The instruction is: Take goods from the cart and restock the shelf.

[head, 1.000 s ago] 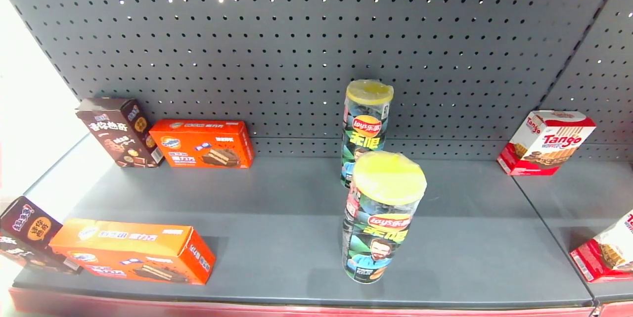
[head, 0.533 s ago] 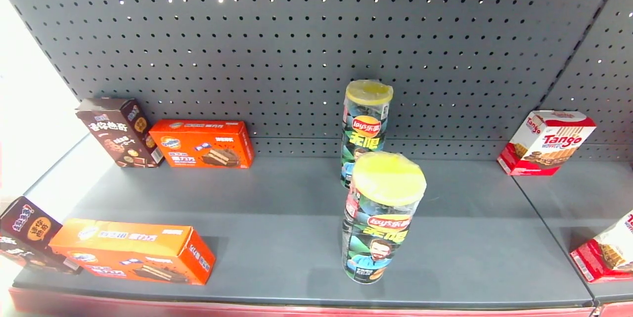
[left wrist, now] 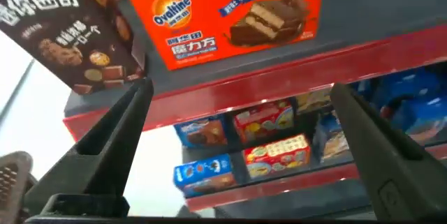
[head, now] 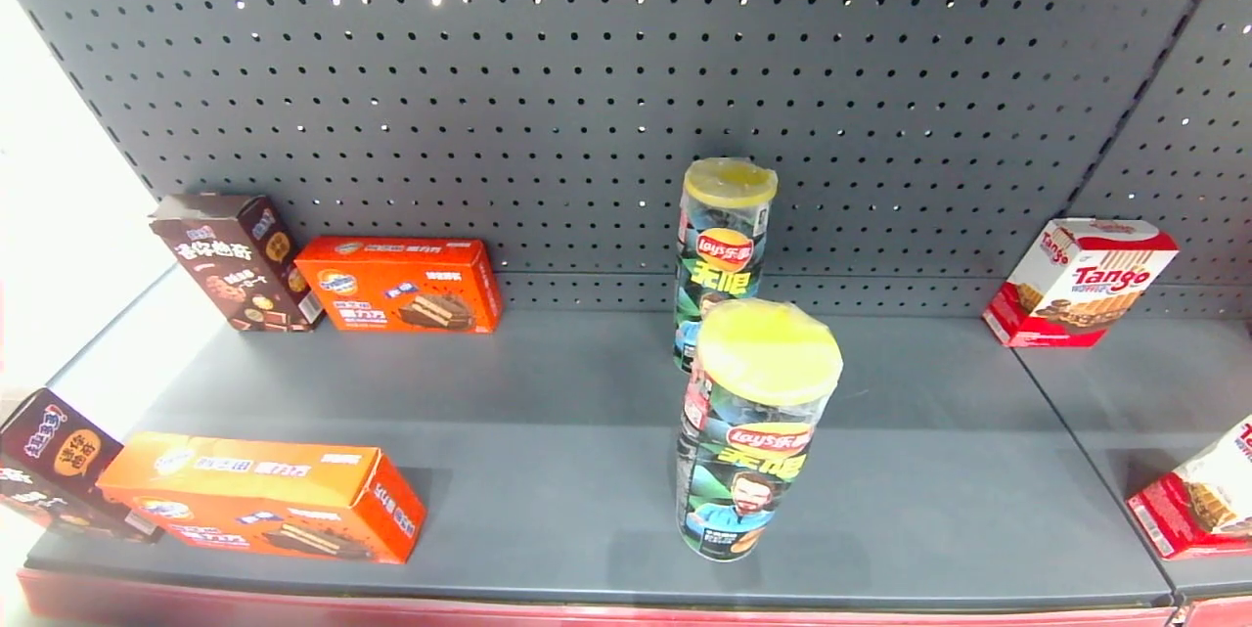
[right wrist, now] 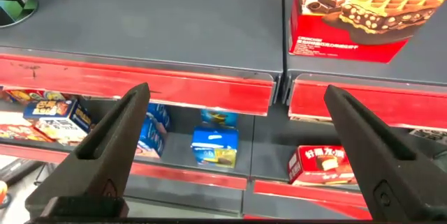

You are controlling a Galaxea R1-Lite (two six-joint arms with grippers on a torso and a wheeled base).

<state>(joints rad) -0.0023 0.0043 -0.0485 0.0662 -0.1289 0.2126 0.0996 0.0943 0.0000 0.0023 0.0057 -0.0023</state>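
Observation:
Two chip cans with yellow lids stand on the grey shelf (head: 548,431): one near the front (head: 753,431), one behind it by the pegboard (head: 724,255). An orange wafer box (head: 264,500) and a dark cookie box (head: 49,466) lie at the front left; another orange box (head: 401,283) and dark box (head: 235,260) stand at the back left. My left gripper (left wrist: 241,147) is open below the shelf's red edge, under the front orange box (left wrist: 223,15). My right gripper (right wrist: 244,147) is open below the front edge, near a red wafer box (right wrist: 356,15).
Red wafer boxes sit on the neighbouring shelf section, one at the back (head: 1081,280) and one at the front right (head: 1198,505). Lower shelves hold several snack boxes (left wrist: 272,154) (right wrist: 216,144). A grey pegboard (head: 587,99) backs the shelf. Bare shelf lies between the orange boxes and the cans.

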